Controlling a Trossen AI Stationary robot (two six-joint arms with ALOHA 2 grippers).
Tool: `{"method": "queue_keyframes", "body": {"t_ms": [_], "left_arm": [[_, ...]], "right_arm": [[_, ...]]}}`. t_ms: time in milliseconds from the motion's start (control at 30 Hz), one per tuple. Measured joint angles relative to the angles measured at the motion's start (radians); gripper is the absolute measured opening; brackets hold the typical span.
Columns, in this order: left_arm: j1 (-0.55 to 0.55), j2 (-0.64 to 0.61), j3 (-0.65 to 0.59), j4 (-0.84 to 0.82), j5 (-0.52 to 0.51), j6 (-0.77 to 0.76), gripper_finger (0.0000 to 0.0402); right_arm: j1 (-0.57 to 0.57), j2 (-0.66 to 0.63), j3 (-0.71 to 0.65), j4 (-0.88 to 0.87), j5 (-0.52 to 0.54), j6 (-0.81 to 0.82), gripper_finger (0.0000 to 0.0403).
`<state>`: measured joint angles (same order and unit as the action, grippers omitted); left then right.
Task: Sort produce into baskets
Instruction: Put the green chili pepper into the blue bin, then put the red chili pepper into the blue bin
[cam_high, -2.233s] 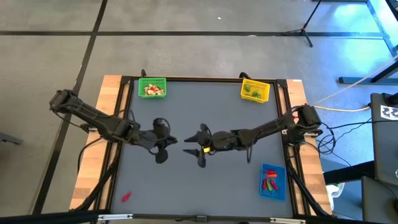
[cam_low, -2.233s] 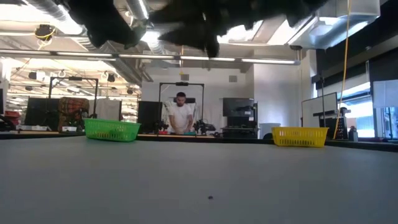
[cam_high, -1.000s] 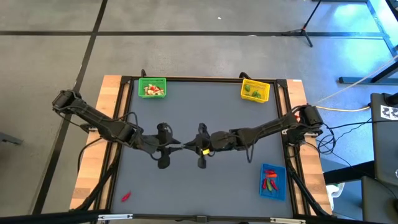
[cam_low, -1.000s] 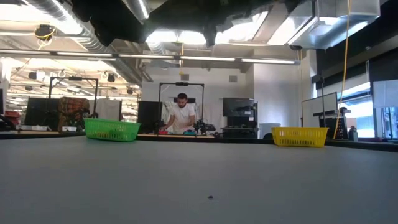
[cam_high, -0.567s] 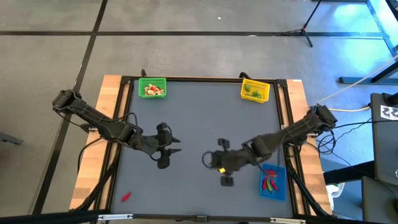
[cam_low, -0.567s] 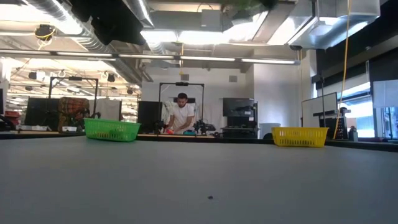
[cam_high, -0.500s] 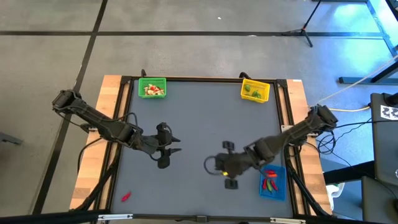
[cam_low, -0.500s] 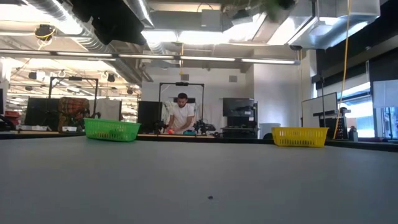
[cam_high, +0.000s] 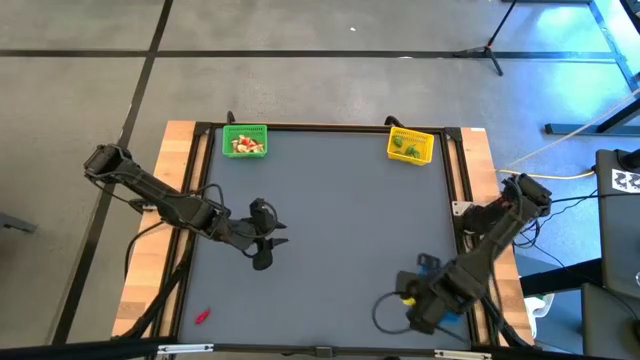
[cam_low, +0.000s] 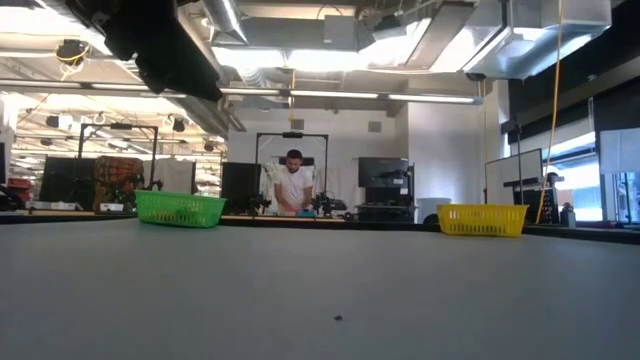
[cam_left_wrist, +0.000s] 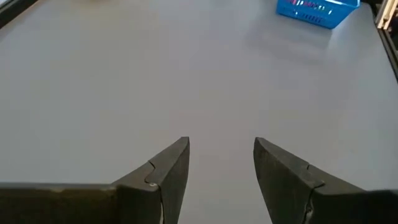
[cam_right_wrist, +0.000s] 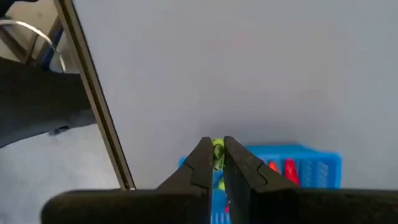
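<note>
High view, left to right: a lone red chili piece (cam_high: 202, 316) lies on the grey table (cam_high: 340, 220) near the front left corner, well apart from every basket. The left gripper (cam_high: 272, 240) hovers over the left-centre of the table; the left wrist view shows its jaws standing apart with nothing between them and bare table and the blue basket beyond. The green basket (cam_high: 245, 140) sits at the far left edge of the table and holds red and white pieces (cam_high: 243, 146). The yellow basket (cam_high: 410, 146) sits at the far right edge and holds small green pieces (cam_high: 406, 145).

The right gripper (cam_high: 408, 296) is positioned over the front right corner of the table, above the blue basket (cam_right_wrist: 311, 165), which the arm mostly hides from above. In the right wrist view its jaws are nearly closed on a small yellow-green piece (cam_right_wrist: 217, 151) held directly above the blue basket, and red chili pieces (cam_right_wrist: 289, 168) show inside that basket.

Low view: the green basket and yellow basket stand on the far side of the table, left and right respectively. A person (cam_low: 294, 185) stands at a bench in the room behind, between the two baskets.
</note>
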<state>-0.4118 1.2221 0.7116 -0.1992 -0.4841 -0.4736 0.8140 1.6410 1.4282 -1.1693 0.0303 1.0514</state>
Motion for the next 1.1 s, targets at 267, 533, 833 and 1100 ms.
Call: {"method": "queue_keyframes", "body": {"t_ms": [267,533,833,1100], "left_arm": [[0.002,0.000,0.000,0.002,0.000,-0.012,0.0175],[0.002,0.000,0.000,0.005,0.000,-0.033,0.0175],[0.000,0.000,0.000,0.006,0.008,-0.040,0.0175],[-0.041,0.000,0.000,0.025,0.137,-0.057,0.0175]], "right_arm": [[0.140,0.000,-0.165,-0.046,-0.013,0.265,0.0022],[0.181,0.000,-0.363,0.067,-0.102,0.391,0.0026],[0.152,0.000,-0.376,0.047,-0.195,0.333,0.0127],[0.140,-0.040,-0.115,-0.050,0.211,0.189,0.0174]]}}
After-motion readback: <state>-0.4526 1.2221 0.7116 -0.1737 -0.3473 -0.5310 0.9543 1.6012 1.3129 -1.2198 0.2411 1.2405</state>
